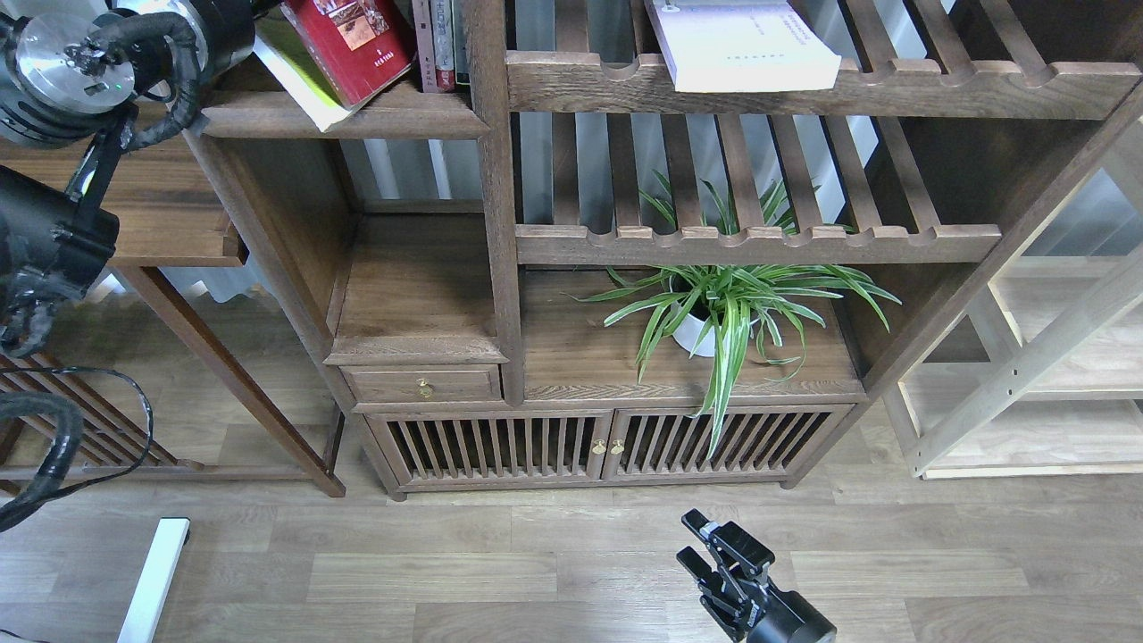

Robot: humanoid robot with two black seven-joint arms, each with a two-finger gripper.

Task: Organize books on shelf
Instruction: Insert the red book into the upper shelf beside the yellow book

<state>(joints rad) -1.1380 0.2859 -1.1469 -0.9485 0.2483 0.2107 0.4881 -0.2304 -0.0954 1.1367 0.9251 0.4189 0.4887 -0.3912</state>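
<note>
Up at the far left, the red book (350,46) is leaning tilted on the solid dark-brown shelf (357,121), lying over the yellow-green and white book (299,76), whose lower corner is poking past the shelf's rounded front edge. Just right of them, a few narrow upright books (438,45) are standing against the bookcase post (491,179). Further right, the pale lavender-white book (737,45) is lying flat on a slatted shelf (804,85), its near edge overhanging the scalloped rail. Below, a spider plant (728,308) in a white pot is sitting on the cabinet top. My left arm (80,62) is reaching in at the top left, its far end running out of view beside the books, so I cannot tell how its fingers are set. My right gripper (710,546) is hanging low over the wooden floor (446,572), fingers apart, holding nothing
</note>
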